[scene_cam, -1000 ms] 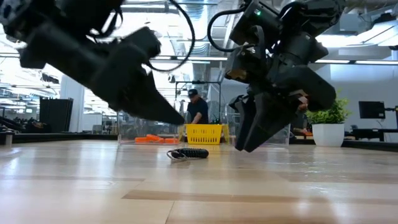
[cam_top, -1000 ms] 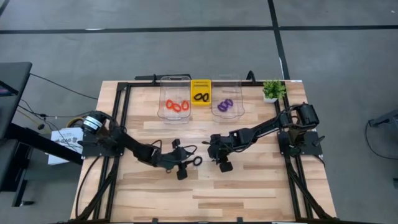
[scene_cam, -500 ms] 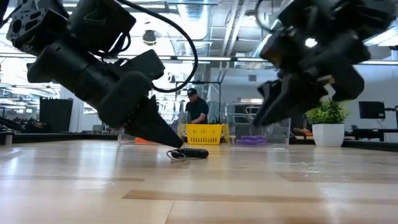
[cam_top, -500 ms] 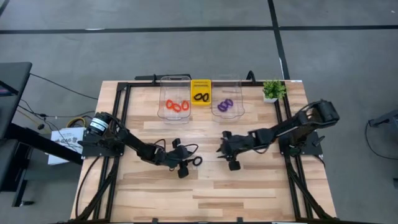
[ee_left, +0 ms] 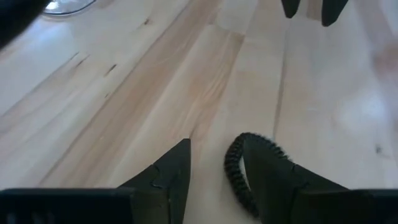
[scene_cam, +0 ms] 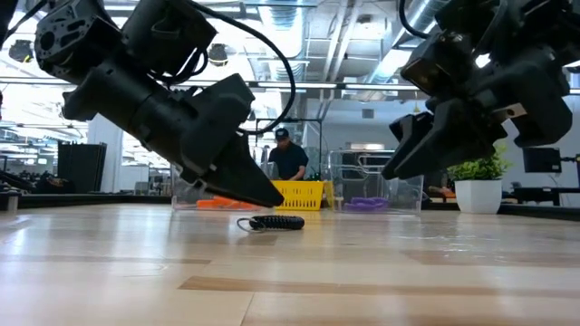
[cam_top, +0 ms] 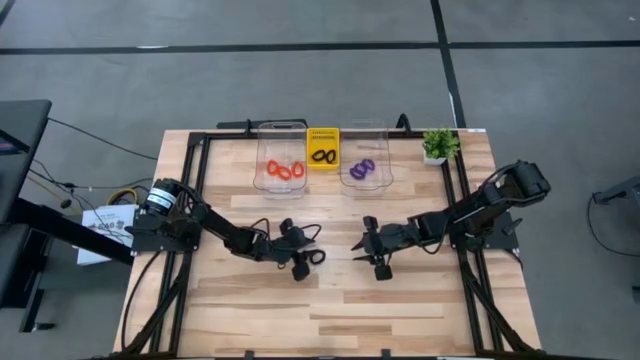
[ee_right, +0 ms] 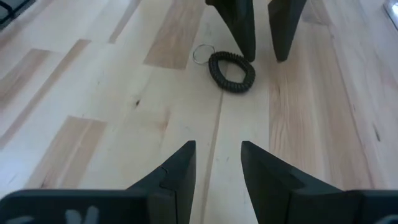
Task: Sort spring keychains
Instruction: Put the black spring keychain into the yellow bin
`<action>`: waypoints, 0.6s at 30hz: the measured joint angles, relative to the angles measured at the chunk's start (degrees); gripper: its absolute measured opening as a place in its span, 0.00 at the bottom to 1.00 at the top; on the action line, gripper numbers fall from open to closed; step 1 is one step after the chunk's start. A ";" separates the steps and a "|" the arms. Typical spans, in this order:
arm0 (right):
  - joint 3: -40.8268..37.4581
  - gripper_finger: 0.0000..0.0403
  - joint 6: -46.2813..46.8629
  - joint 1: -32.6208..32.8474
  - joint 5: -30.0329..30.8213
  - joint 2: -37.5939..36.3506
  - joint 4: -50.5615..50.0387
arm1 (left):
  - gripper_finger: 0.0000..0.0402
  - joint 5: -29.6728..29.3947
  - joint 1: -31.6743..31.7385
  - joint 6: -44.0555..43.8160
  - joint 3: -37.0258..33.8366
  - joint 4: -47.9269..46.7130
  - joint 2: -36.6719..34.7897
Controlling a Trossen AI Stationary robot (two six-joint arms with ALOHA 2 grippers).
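A single black spring keychain (cam_top: 316, 257) lies loose on the bare table (cam_top: 420, 310) near its middle, evidently the last one unsorted. The left gripper (cam_top: 303, 262) is lowered over it with fingers parted, one either side of the coil, nothing yet clasped. The right gripper (cam_top: 371, 252) is held apart, slightly open and empty. Along the far edge, two clear bins are counted: three orange-red keychains (cam_top: 284, 171), two purple keychains (cam_top: 361, 169); the yellow basket (cam_top: 322, 134) holds two black coils.

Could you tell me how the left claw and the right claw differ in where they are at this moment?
The left claw is down at the black keychain on the table, its fingers either side of the coil; the right claw hangs apart from it, over bare wood. The left points toward the table's middle from the left, the right from the right. Both are open.
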 joint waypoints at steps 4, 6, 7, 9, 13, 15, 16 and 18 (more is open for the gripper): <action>0.00 0.29 -0.04 0.00 0.00 -0.16 0.25 | 0.36 0.91 -0.01 -1.22 0.10 -0.02 -0.02; 0.01 0.29 -0.04 0.00 0.01 -0.22 0.66 | 0.36 1.55 -0.01 -1.45 0.10 0.07 -0.02; 0.02 0.29 -0.04 0.00 0.02 -0.22 0.60 | 0.36 1.81 -0.01 -1.59 0.10 0.02 -0.02; 0.02 0.29 -0.04 -0.04 0.00 -0.22 0.59 | 0.36 2.58 -0.06 -1.79 0.10 0.03 -0.02; 0.02 0.29 -0.08 -0.06 0.00 -0.22 0.64 | 0.36 3.44 -0.21 -2.84 0.20 0.26 0.67; 0.02 0.29 -0.09 -0.07 0.00 -0.22 0.73 | 0.36 3.42 -0.02 -3.25 0.60 0.08 2.55; 0.02 0.29 -0.11 -0.07 -0.01 -0.22 0.81 | 0.36 3.09 0.07 -3.42 1.40 0.70 3.85; 0.02 0.29 -0.13 -0.07 0.00 -0.22 1.04 | 0.36 3.31 0.50 -3.82 3.10 1.51 6.76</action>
